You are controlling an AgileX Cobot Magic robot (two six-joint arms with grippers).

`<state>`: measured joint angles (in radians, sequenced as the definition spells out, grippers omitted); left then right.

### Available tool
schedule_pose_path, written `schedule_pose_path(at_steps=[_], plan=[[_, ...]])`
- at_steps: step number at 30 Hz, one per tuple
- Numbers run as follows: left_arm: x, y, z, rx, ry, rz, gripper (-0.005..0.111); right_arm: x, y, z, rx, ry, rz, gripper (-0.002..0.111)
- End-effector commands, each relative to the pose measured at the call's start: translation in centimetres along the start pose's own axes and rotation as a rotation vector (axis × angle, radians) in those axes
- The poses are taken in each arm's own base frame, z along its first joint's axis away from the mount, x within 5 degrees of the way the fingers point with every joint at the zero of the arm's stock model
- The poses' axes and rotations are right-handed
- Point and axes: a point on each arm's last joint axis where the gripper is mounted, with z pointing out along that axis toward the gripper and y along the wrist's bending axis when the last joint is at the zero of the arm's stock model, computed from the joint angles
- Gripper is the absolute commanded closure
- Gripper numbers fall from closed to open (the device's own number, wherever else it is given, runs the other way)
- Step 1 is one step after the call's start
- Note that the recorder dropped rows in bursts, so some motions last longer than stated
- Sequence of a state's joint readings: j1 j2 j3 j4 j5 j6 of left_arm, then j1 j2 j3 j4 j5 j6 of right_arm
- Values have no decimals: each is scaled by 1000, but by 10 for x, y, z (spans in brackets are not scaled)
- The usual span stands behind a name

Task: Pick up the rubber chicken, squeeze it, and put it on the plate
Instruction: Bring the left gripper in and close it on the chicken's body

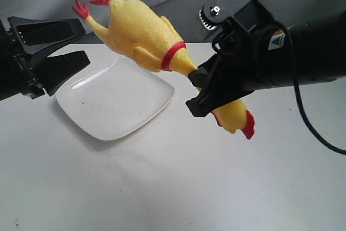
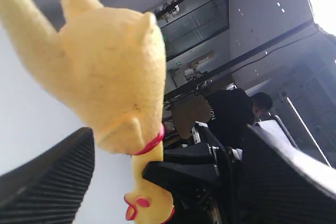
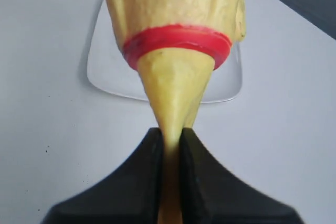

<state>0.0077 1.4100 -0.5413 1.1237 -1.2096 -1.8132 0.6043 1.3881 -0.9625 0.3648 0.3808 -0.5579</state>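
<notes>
The yellow rubber chicken (image 1: 141, 31) hangs in the air above the white square plate (image 1: 108, 109), red feet up toward the back left, head low at the right. My right gripper (image 1: 201, 87) is shut on its thin neck just past the red neck band; the right wrist view shows the neck pinched flat between the two black fingers (image 3: 142, 177). My left gripper (image 1: 65, 44) stands open at the left, beside the chicken's feet and apart from it. The left wrist view has the chicken's body (image 2: 113, 77) close ahead between the spread fingers (image 2: 47, 182).
The white tabletop (image 1: 173, 187) spreads out in front of and to the right of the plate. A black cable (image 1: 308, 123) hangs from the right arm. Behind the table is a grey backdrop.
</notes>
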Motion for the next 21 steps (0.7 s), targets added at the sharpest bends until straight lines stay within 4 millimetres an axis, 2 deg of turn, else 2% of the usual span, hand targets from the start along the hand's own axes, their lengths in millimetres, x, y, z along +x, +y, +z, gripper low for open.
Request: schedule_pose_path(at_steps=[1,4,8,13,21], plan=[[-5,3,1,-43,-27,-41,13,-8,-1,0,22,-73,34,108],[-4,10,1,-118,-27,-110,2,-9,-1,0,22,-79,45,108],[6,12,11,-49,66,-134,2,-11,4,0,9,-92,43,108],[13,18,31,-1,146,-175,2,-14,25,1,-46,-99,-3,108],[5,21,39,20,108,-138,2,-12,32,2,-82,-71,0,108]])
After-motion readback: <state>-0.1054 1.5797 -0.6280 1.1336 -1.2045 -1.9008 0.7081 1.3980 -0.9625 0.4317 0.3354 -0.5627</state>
